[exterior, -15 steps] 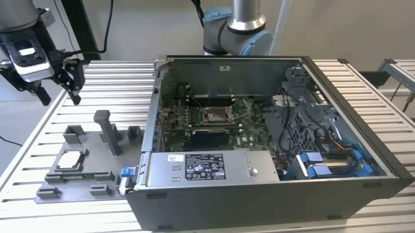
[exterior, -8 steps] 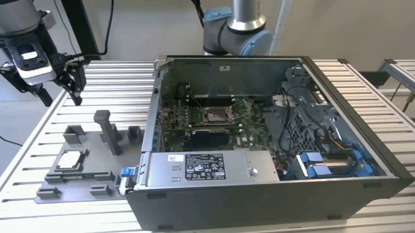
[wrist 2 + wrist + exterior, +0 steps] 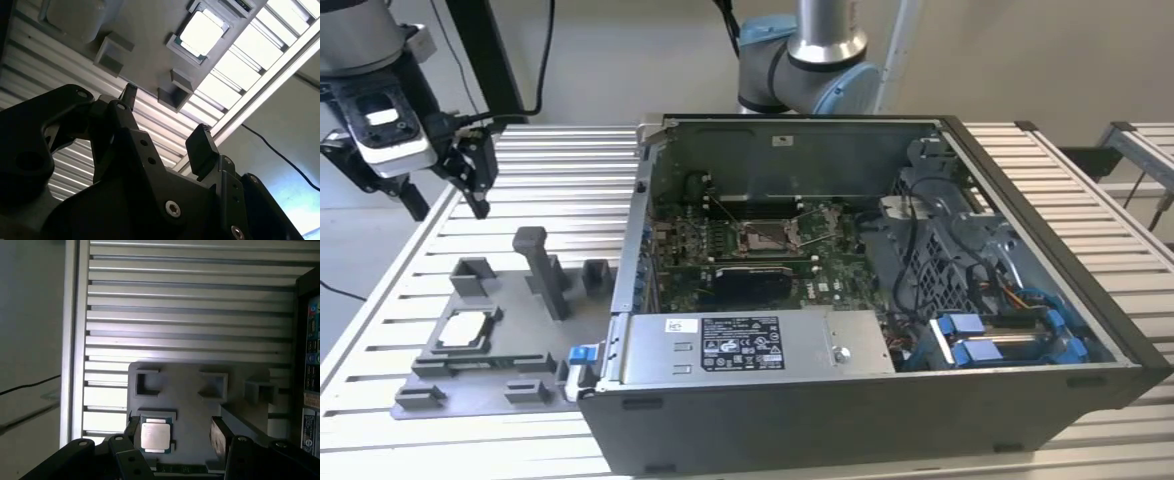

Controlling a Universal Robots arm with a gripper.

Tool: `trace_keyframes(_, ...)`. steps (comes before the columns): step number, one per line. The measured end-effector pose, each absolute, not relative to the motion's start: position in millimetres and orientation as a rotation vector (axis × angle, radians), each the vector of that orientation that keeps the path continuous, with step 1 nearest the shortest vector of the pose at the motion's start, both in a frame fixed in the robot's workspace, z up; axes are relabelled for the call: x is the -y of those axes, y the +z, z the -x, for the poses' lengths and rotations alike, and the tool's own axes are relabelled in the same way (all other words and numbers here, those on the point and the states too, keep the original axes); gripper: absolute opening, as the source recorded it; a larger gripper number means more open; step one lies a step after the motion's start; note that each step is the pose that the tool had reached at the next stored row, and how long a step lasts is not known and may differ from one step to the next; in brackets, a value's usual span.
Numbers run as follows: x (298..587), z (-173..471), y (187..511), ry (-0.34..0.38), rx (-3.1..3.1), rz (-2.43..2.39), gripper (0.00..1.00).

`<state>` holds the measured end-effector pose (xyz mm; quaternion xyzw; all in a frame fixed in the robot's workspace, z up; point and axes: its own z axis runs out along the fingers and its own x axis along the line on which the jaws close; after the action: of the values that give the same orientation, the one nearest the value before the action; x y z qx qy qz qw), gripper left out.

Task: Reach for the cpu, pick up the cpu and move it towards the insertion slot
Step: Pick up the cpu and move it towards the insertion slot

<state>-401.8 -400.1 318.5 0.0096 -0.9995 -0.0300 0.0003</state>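
**Gripper open above table; cpu seated in fixture, not yet picked**

Exterior view, read from its left to its right. The gripper (image 3: 443,185) hangs above the slatted table (image 3: 547,160) at the far left. Its jaws are spread and there is nothing between them.

Below it, nearer the camera, the grey fixture plate (image 3: 520,340) lies on the table, carrying raised blocks and one upright post (image 3: 540,270). The cpu (image 3: 467,325) lies flat in a framed recess on the plate's left part, well apart from the gripper.

Just beside the plate to the right stands the open computer case (image 3: 854,420). Inside is the green motherboard (image 3: 834,285). The insertion slot (image 3: 767,235) sits near its middle, with a shiny frame and a dark centre. A labelled power supply (image 3: 734,345) runs along the near wall, and a drive cage with blue tabs (image 3: 1001,340) is at the right. The arm's base (image 3: 807,60) rises behind the case.

Both wrist views show the cpu with its silvery top up, seated in the recess. The black fingers (image 3: 220,437) stand wide apart and do not touch it.
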Motion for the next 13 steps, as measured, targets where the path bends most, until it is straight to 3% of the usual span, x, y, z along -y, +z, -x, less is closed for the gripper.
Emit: trace_keyframes(13,416,408,299,-0.094,3.139,-0.029,1.00)
